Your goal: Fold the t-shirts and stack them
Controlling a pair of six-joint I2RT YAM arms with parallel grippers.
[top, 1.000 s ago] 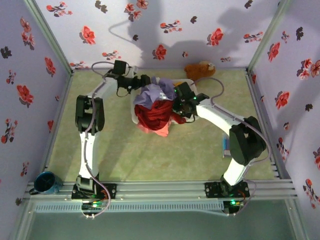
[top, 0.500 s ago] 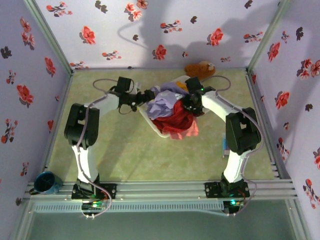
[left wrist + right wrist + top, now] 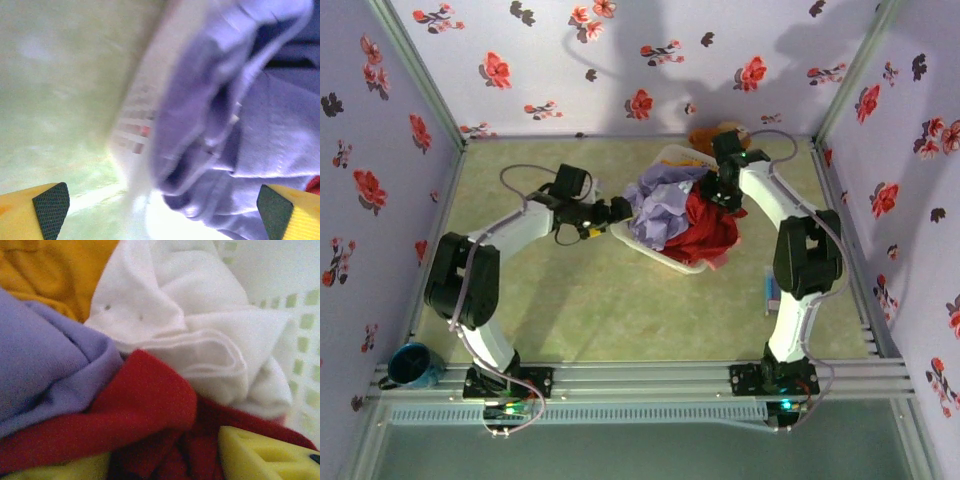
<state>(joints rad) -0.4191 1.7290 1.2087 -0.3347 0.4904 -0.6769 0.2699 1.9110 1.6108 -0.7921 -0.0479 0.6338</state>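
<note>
The t-shirts lie heaped in a tilted white basket (image 3: 672, 262): a lavender one (image 3: 663, 205) on the left, a red one (image 3: 712, 232) on the right. My left gripper (image 3: 620, 211) is wide open at the basket's left side, with the lavender shirt (image 3: 240, 125) just ahead of its fingertips (image 3: 50, 210) and nothing between them. My right gripper (image 3: 725, 190) is over the back of the pile. Its yellow fingers (image 3: 252, 455) stand apart with red shirt cloth (image 3: 150, 405) bunched between them. The lavender shirt (image 3: 45, 370), an orange-yellow shirt (image 3: 55, 270) and a white cloth (image 3: 175, 315) lie just beyond.
A brown plush toy (image 3: 705, 135) sits by the back wall behind the right arm. A blue cup (image 3: 410, 365) stands at the near left corner. A small blue object (image 3: 772, 290) lies by the right edge. Flowered walls enclose the green table (image 3: 570, 310).
The basket and its heap of shirts have slid right and turned. Both arms followed, the left gripper moving toward the near side, the right wrist swinging back toward the plush toy.
</note>
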